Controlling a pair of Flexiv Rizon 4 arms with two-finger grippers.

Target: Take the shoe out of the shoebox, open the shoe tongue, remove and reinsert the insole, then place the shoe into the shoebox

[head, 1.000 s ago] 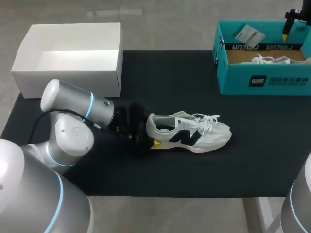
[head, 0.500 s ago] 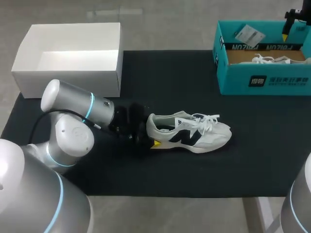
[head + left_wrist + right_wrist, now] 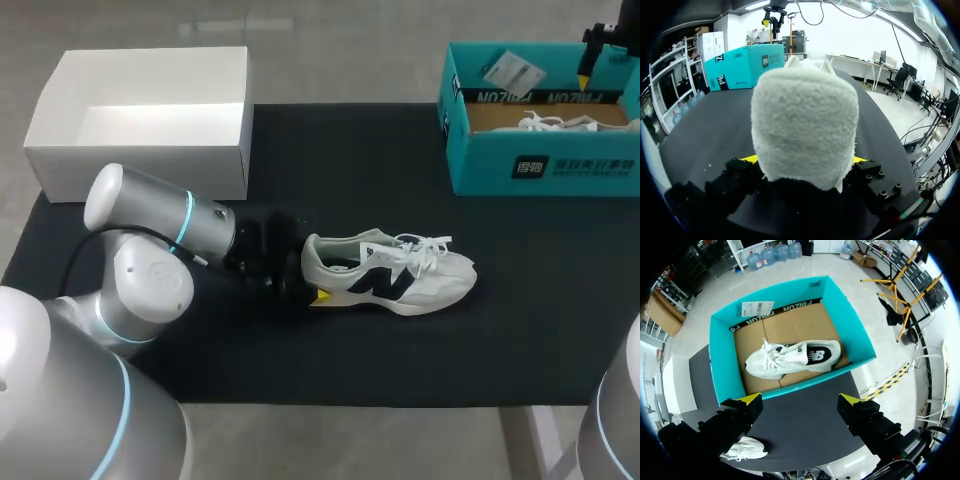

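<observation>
Gripping the white shoe (image 3: pixel 390 275) by its heel, our left gripper (image 3: pixel 804 161) sits at its 9 o'clock; our right gripper (image 3: pixel 799 400) hangs open above the teal shoebox (image 3: pixel 722 360).

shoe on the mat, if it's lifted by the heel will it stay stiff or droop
The shoe probably lifts light: soft fabric upper, foam-like sole. Held at the fuzzy heel by the left gripper, the toe may sag a little. Loose laces will likely dangle.

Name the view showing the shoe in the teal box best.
Right wrist view: it looks straight down on the whole shoe in its teal box. Head view catches only its top; left wrist, only the box's outside.
</observation>
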